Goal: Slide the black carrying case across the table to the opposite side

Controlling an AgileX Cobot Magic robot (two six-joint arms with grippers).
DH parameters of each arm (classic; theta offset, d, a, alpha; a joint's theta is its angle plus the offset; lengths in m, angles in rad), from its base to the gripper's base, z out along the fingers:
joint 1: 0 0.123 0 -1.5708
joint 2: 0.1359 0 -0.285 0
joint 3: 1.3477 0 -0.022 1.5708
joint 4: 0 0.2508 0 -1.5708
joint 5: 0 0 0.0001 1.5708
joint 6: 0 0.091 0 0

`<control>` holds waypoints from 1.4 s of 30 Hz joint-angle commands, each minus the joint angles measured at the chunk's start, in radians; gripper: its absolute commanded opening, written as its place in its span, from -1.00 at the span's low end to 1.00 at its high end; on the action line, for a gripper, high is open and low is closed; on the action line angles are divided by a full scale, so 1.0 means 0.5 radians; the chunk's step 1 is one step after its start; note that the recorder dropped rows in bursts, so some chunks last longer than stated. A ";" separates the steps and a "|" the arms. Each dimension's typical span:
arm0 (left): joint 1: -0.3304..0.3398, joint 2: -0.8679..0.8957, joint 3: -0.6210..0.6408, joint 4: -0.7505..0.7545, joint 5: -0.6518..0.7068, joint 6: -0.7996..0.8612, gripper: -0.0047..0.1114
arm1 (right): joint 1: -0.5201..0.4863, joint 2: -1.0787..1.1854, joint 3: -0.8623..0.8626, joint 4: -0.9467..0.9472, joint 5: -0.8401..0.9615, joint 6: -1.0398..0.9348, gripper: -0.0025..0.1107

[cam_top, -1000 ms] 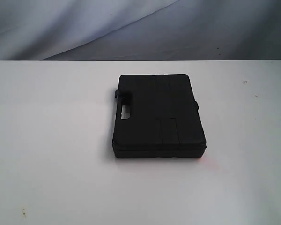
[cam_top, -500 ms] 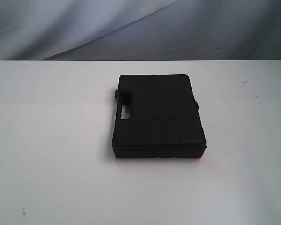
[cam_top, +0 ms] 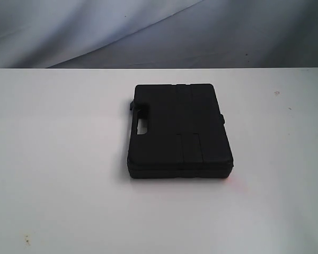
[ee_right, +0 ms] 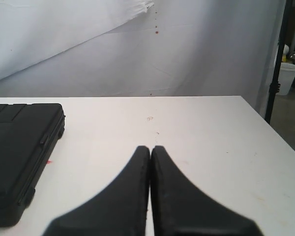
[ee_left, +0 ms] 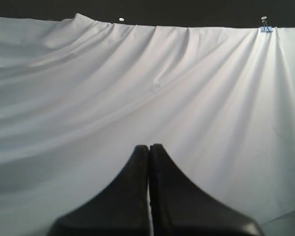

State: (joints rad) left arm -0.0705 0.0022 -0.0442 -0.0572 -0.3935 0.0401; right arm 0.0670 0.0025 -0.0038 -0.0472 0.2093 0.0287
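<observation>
The black carrying case (cam_top: 180, 129) is showing matt moulded plastic; the table (cam_top: 58, 159) is looking smooth, faintly smeared; the cloth backdrop (ee_left: 187, 98) is hanging creased.

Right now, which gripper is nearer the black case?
Right, apparently. The right gripper is over the table with the black case alongside; the left gripper faces only white cloth, case unseen.

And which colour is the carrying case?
Plain black all over; the carrying case shows best in the exterior view.

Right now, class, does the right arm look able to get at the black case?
Probably yes. The right gripper, shut, points over the table, the case lies flat just to one side of it, and nothing stands between them.
</observation>
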 commanded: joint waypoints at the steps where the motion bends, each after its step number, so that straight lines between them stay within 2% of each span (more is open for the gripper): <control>1: 0.004 -0.004 -0.065 -0.017 -0.013 0.001 -0.92 | -0.014 -0.005 0.008 0.017 0.008 0.002 -0.96; 9: 0.004 -0.004 -0.089 -0.017 0.031 -0.048 -0.92 | -0.014 -0.005 0.008 0.017 0.008 0.002 -0.96; 11: 0.004 -0.004 -0.154 -0.017 0.230 -0.105 -0.92 | -0.014 -0.005 0.008 0.017 0.008 0.002 -0.96; 16: 0.004 -0.004 -0.472 0.020 1.056 -0.114 -0.92 | -0.014 -0.005 0.008 0.017 0.008 0.002 -0.96; 20: 0.004 0.004 -0.795 0.114 1.490 -0.110 -0.92 | -0.014 -0.005 0.008 0.017 0.008 0.002 -0.96; 26: 0.004 0.263 -1.207 0.102 2.166 0.009 -0.92 | -0.014 -0.005 0.008 0.017 0.008 0.002 -0.96; 35: 0.004 0.851 -1.584 -0.030 2.765 0.043 -0.92 | -0.014 -0.005 0.008 0.017 0.008 0.002 -0.96; 39: 0.004 1.114 -1.608 -0.062 2.966 0.043 -0.92 | -0.014 -0.005 0.008 0.017 0.008 0.002 -0.96; 42: 0.004 1.290 -1.608 -0.183 2.978 0.060 -0.92 | -0.014 -0.005 0.008 0.017 0.008 0.002 -0.96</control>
State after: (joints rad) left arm -0.0705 0.5716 -0.8417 -0.0905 1.0810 0.0552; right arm 0.0670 0.0025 -0.0038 -0.0472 0.2111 0.0287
